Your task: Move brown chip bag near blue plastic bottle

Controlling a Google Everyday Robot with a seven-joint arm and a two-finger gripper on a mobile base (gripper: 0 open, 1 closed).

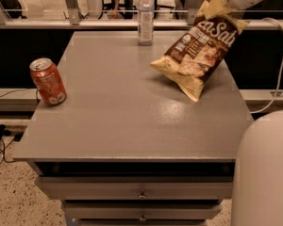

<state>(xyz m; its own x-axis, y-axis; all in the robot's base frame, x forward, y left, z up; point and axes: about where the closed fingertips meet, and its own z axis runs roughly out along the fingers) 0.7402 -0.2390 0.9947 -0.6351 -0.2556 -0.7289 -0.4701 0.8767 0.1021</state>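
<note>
gripper [224, 2] pinching brown chip bag [203, 51], blue plastic bottle [145, 16] near, soda can [48, 81] well apart

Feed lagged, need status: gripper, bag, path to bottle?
Gripper top right, shut on bag top. Bag hangs right of bottle. Nothing between; can far left.
</note>
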